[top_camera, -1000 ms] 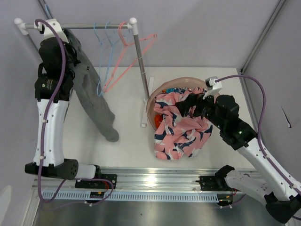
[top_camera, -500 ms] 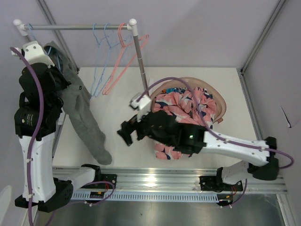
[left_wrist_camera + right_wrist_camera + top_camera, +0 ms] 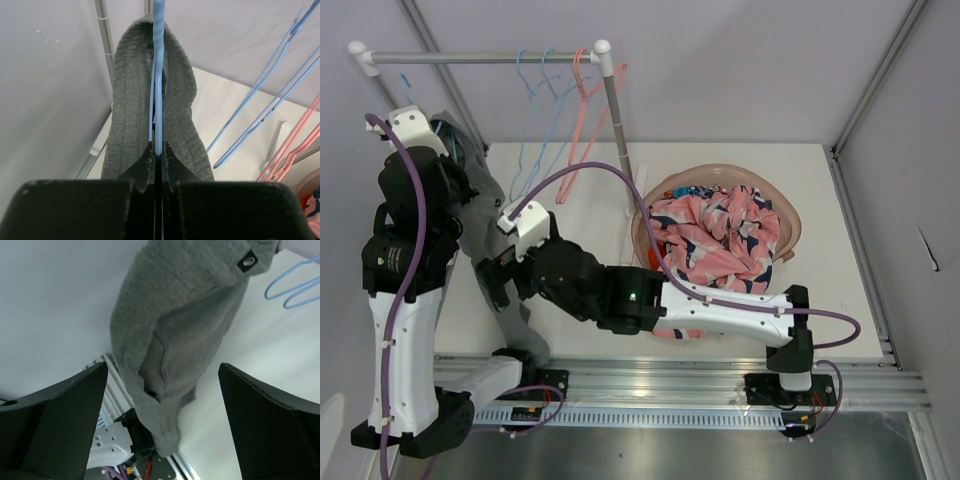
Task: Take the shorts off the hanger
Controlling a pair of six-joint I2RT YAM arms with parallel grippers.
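Label detail: a small black patch (image 3: pixel 247 261) with a white ring mark sits near the top of the grey shorts (image 3: pixel 175 340); no lettering can be read on it. The shorts hang draped over a blue hanger (image 3: pixel 158 60), off the rail (image 3: pixel 480 57), at the left side of the table (image 3: pixel 840 300), close to the left wall. The left gripper (image 3: pixel 158 150) is pinched tight on the hanger's wire just below the fold of the waistband. The right gripper (image 3: pixel 162 367) faces the shorts with its fingers (image 3: pixel 60 415) spread wide. It holds nothing, with one finger to each side of the fabric and apart from it. The lower hem hangs near the table's front edge and the metal base track (image 3: pixel 650 390). Bare tabletop lies between the shorts and the basket (image 3: pixel 788 228), crossed by the right arm. Spare blue hangers (image 3: pixel 535 110) and a pink hanger (image 3: pixel 588 110) hang from the rail near its right post. A pink patterned cloth (image 3: pixel 715 235) fills the basket. Compared with half a second earlier, the right gripper has swung further left, from mid-table to the shorts. A second ago it was over the basket and the left gripper was up at the rail.
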